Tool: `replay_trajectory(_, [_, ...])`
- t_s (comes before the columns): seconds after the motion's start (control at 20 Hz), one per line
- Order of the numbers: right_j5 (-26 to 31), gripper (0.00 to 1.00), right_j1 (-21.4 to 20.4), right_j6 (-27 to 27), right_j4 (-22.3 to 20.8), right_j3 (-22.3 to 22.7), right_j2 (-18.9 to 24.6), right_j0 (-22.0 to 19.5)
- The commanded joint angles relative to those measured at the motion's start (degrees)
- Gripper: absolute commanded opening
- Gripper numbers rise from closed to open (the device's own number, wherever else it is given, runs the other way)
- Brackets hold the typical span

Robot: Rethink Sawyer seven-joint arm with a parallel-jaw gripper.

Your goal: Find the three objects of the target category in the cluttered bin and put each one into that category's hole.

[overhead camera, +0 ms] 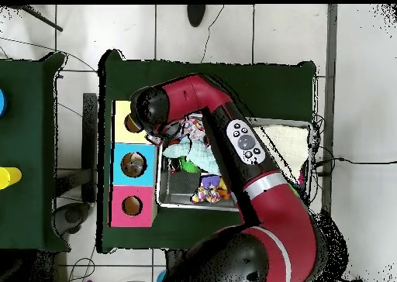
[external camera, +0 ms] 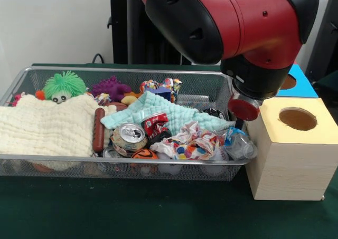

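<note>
Green cloth covers the table (external camera: 158,212), and on it stands the wire mesh bin (external camera: 31,78) beside the yellow-topped box (external camera: 296,144). One crushed clear bottle (external camera: 240,144) lies in the bin's corner nearest this box, just beside crumpled wrappers (external camera: 193,143) and a dented can (external camera: 129,136). Behind it the blue-topped box (external camera: 301,86) shows its hole (overhead camera: 133,165). The red arm (external camera: 232,22) hangs over that end of the bin; whether its gripper is closed cannot be told.

We face the robot low and close across the bin (external camera: 127,165). From high overhead we look straight down. Both views share the bin (overhead camera: 167,197).
</note>
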Motion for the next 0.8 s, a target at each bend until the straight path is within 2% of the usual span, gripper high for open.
replay_trajectory(0.05, [-1.0, 1.0, -1.2, -7.6, 0.2, 1.5, -1.3, -0.7])
replay_trajectory(0.45, [4.8, 1.0, -1.0, -14.2, 0.6, -4.5, -0.7, -1.5])
replay_trajectory(0.8, [6.9, 1.0, 0.3, -18.2, 0.4, -8.1, -0.6, -2.4])
